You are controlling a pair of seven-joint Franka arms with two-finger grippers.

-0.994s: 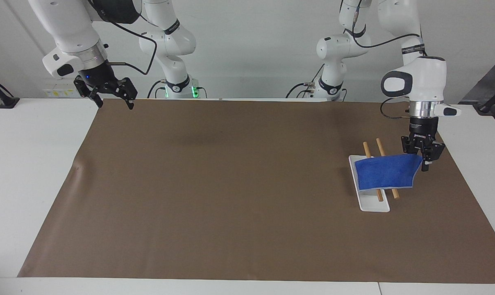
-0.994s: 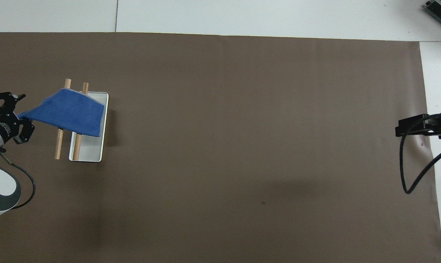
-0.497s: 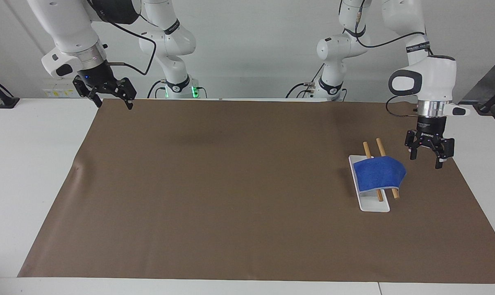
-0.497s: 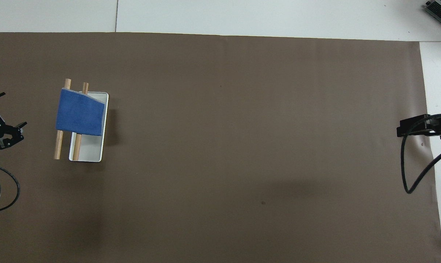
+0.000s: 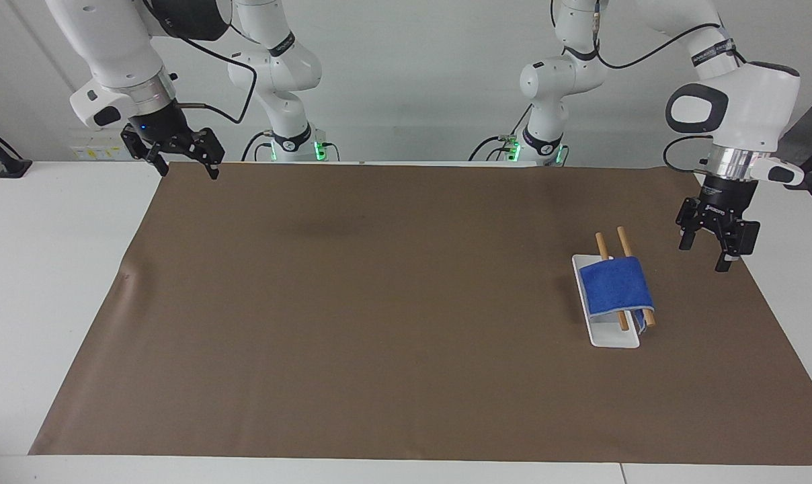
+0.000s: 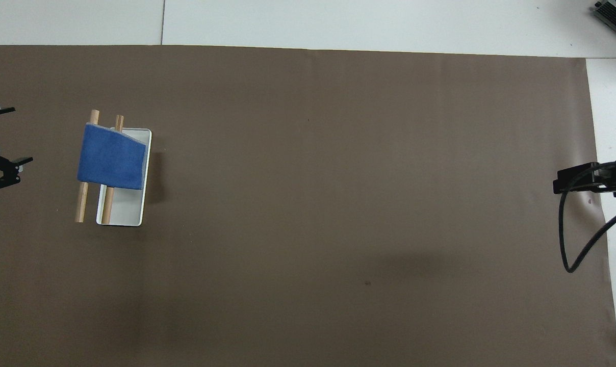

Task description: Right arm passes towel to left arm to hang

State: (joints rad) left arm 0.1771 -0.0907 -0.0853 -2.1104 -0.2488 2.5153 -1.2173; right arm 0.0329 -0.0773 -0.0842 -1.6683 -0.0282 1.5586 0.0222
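Note:
The blue towel (image 5: 614, 286) (image 6: 111, 158) hangs folded over two wooden rods (image 5: 624, 242) of a small rack with a white base (image 5: 614, 337), toward the left arm's end of the table. My left gripper (image 5: 705, 255) (image 6: 13, 135) is open and holds nothing. It is in the air beside the rack, over the mat's edge, clear of the towel. My right gripper (image 5: 189, 171) (image 6: 563, 182) waits open and holds nothing, above the middle of the mat's edge at the right arm's end.
A large brown mat (image 5: 379, 302) covers most of the white table (image 5: 56, 269). The right arm's black cable (image 6: 575, 244) loops over the mat's edge. Both arm bases (image 5: 292, 144) stand at the table's robot side.
The towel's stretched corner has left my left gripper and dropped over the rods. That gripper has risen and drawn away toward its end of the table. The right arm has barely moved.

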